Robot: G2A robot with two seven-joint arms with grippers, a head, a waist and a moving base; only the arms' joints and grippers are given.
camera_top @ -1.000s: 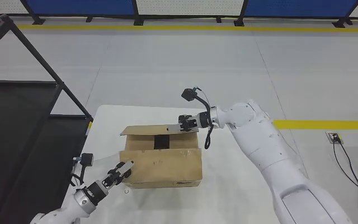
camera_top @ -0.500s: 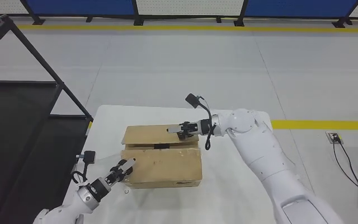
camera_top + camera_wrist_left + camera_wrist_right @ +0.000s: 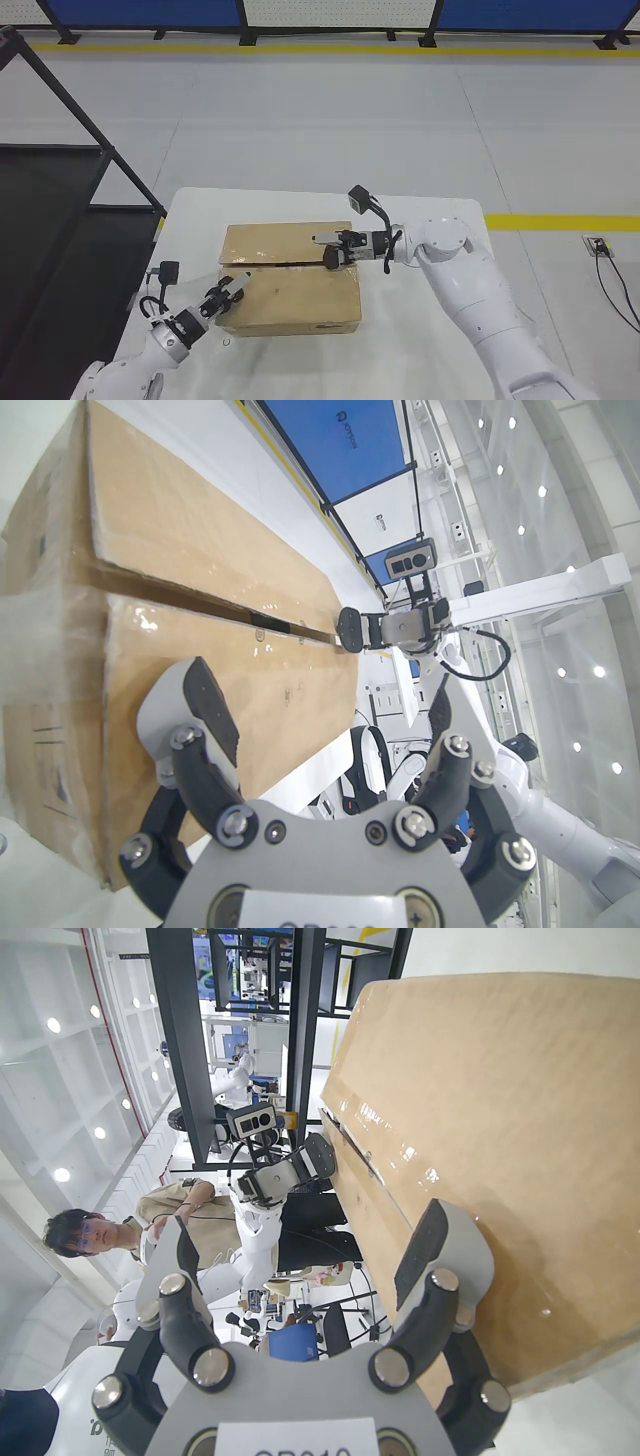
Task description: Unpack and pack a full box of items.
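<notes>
left fingers spread at box end, right fingers spread over flap, dark seam gap

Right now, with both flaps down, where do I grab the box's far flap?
Grip the far flap by its free edge along the seam, coming from the end beside the right gripper. It lies flat, so probably only that narrow gap offers a lip.

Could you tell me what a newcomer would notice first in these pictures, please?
A brown cardboard box sits on the white table, its two top flaps down with a narrow seam between them. The right tool is open at the seam's right end, the left tool open at the box's near left corner.
</notes>
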